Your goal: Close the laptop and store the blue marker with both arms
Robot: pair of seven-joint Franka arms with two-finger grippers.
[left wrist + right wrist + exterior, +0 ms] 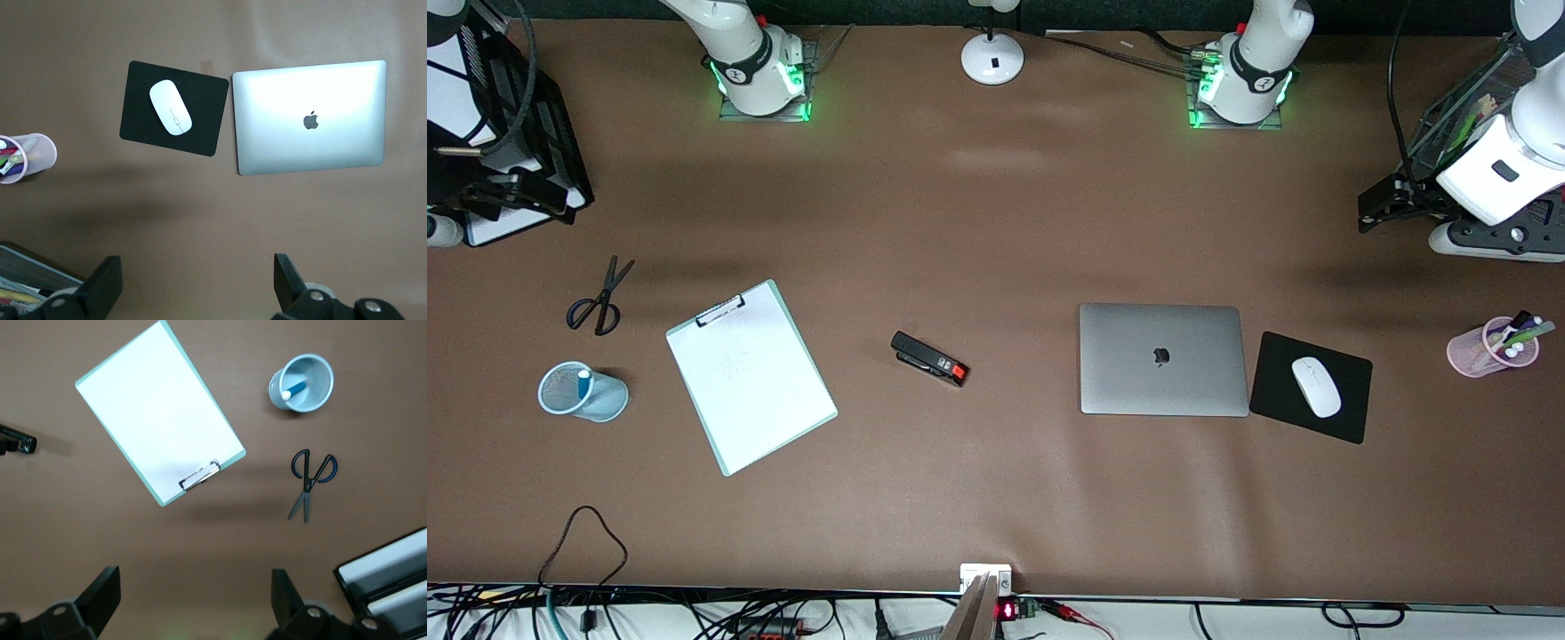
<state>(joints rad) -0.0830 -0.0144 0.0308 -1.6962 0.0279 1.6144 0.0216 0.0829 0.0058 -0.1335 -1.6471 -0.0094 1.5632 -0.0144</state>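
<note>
- Surface: a brown table (996, 222) carries all items. It shows faint creases near the front camera's edge. Cables run along that edge.
- My two bases stand at the 12 o'clock edge of the front view, each lit green at the foot. A white round lamp base (992, 59) sits between them.
- Left gripper (197, 283): my fingers are spread wide and carry nothing. It hangs over bare table toward the left arm's end; the arm waits.
- Right gripper (193, 600): my fingers are spread wide and carry nothing. It hangs over bare table toward the right arm's end; the arm waits.
- The laptop (1162, 359) lies flat with its lid down, logo up, at about 3 o'clock from the table centre.
- A black mouse pad (1343, 413) lies just beside the laptop, toward the left arm's end. A white mouse (1316, 386) rests on it.
- A pink cup (1485, 351) of mixed pens stands well apart from the pad, nearer the table's end.
- The blue marker (584, 384) stands in a light-blue mesh cup (609, 400), white end up, at about 9 o'clock.
- Black scissors (599, 302) lie at 12 o'clock from that cup.
- A clipboard (751, 375) with white paper lies tilted beside the cup.
- A black stapler (929, 358) with a red end lies between clipboard and laptop.
</note>
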